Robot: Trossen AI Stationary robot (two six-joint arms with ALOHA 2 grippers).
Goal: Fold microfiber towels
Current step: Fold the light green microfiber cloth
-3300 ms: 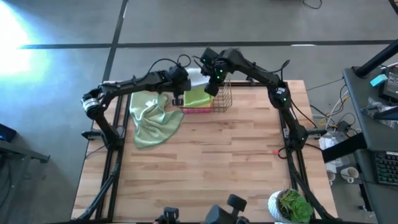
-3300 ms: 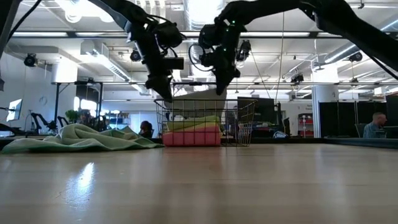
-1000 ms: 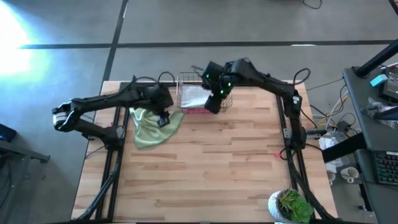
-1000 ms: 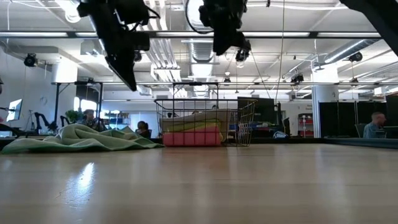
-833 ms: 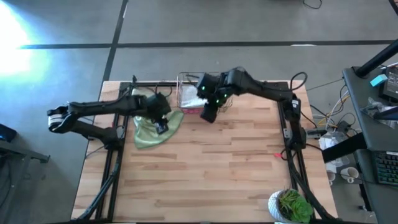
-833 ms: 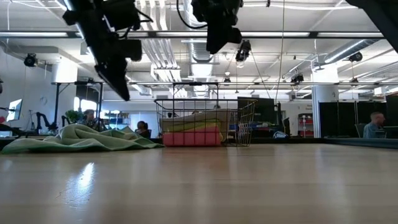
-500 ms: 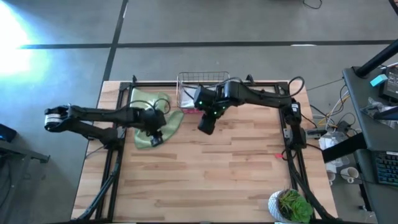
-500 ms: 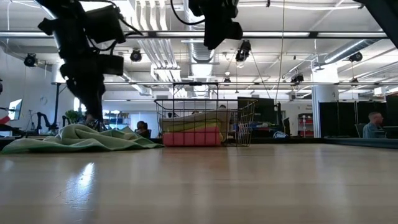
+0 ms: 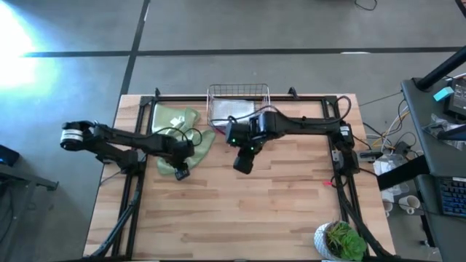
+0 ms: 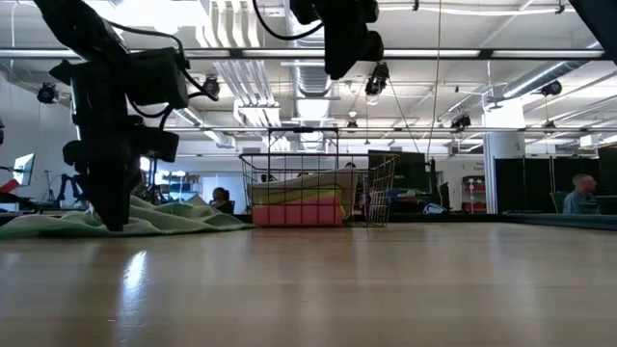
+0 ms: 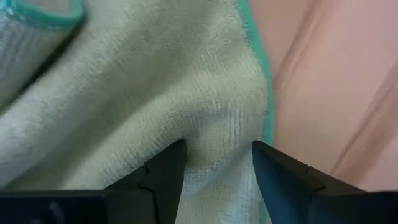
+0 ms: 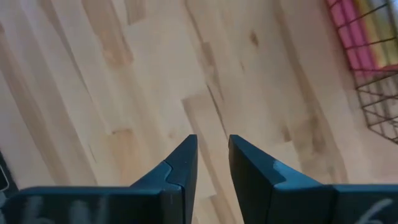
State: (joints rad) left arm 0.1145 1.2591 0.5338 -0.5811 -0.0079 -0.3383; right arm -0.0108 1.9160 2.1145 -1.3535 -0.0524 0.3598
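Observation:
A pale sage green towel [image 9: 178, 135] lies crumpled on the far left of the table, also in the low view [image 10: 164, 217]. My left gripper [image 9: 180, 172] is down at its near edge, open; in the left wrist view [image 11: 217, 152] a low ridge of the towel [image 11: 155, 81] rises between the fingers. My right gripper [image 9: 242, 161] hangs high over bare wood near the table's middle, open by a narrow gap [image 12: 212, 146] with nothing in it. A copper wire basket [image 9: 239, 109] at the far edge holds a pink towel [image 10: 297, 214] and a yellow towel [image 10: 289, 196]. My left gripper comes at the sage towel from above, pointing steeply down. Its open fingertips [image 11: 171, 158] stand on the cloth just inside the teal-hemmed edge [image 11: 264, 106], one on each side of a low ridge. The towel lies slack on the table.
The basket's corner [image 12: 373, 68] shows beside my right gripper. A potted plant [image 9: 341, 240] stands at the near right corner. Bare wood [image 9: 277, 204] fills the table's middle and near part. People [image 10: 583, 193] sit in the room beyond.
My left gripper has come down and toward the table's near edge, onto the sage towel's near edge. My right gripper has moved from over the basket toward the near edge, over the table's middle, staying high. The towel has kept its shape.

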